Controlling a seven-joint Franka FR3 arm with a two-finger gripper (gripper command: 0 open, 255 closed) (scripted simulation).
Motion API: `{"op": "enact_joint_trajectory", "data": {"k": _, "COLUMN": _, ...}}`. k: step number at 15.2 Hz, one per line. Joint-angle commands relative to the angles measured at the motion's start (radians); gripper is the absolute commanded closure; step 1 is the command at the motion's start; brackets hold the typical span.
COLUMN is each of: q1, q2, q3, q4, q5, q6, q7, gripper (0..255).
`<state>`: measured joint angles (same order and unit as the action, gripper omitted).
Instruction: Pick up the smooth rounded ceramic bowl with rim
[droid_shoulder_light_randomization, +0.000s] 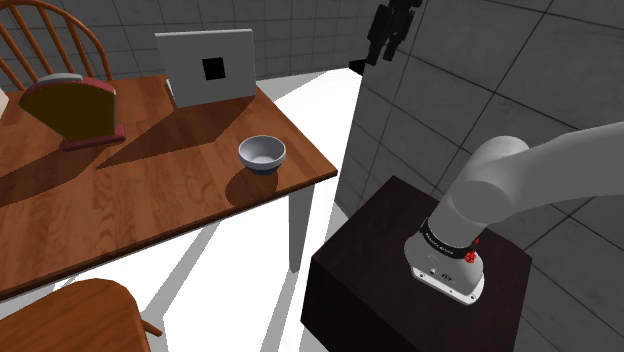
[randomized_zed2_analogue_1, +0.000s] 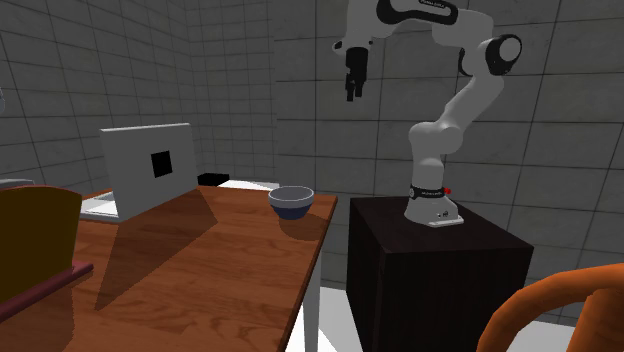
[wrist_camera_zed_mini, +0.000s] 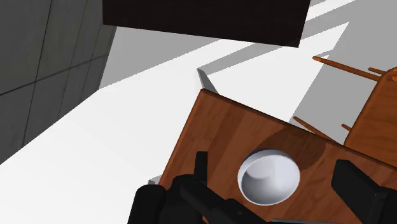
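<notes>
Look at the shoulder view and go from the left. At the lower left you see a chair (droid_shoulder_light_randomization: 70, 320). Above it is the brown table (droid_shoulder_light_randomization: 150, 200), with a dark red box (droid_shoulder_light_randomization: 72, 108) and then a white board (droid_shoulder_light_randomization: 208, 65) at its back. A bit left of the middle sits the bowl (droid_shoulder_light_randomization: 262, 153), upright, near the table's right edge, and nothing touches it. At the top, right of the middle, your gripper (droid_shoulder_light_randomization: 392, 30) hangs high up. In the wrist view its fingers (wrist_camera_zed_mini: 198, 168) stand wide apart and hold nothing, with the bowl down below between them.
</notes>
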<state>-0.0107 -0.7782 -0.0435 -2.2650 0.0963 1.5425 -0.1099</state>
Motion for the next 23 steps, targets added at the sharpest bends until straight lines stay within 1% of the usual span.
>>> {"op": "enact_joint_trajectory", "data": {"k": 1, "q1": 0.000, "q2": 0.000, "q3": 0.000, "q4": 0.000, "q5": 0.000, "q6": 0.000, "q7": 0.000, "gripper": 0}}
{"op": "enact_joint_trajectory", "data": {"k": 7, "q1": 0.010, "q2": 0.120, "q3": 0.053, "q4": -0.073, "q5": 0.022, "q6": 0.194, "q7": 0.045, "gripper": 0}}
{"op": "enact_joint_trajectory", "data": {"k": 12, "q1": 0.018, "q2": 0.255, "q3": 0.095, "q4": -0.095, "q5": 0.034, "q6": 0.352, "q7": 0.083, "gripper": 0}}
{"op": "enact_joint_trajectory", "data": {"k": 17, "q1": 0.023, "q2": 0.414, "q3": 0.133, "q4": -0.082, "q5": 0.034, "q6": 0.499, "q7": 0.124, "gripper": 0}}
{"op": "enact_joint_trajectory", "data": {"k": 23, "q1": 0.028, "q2": 0.629, "q3": 0.170, "q4": -0.021, "q5": 0.013, "q6": 0.651, "q7": 0.182, "gripper": 0}}
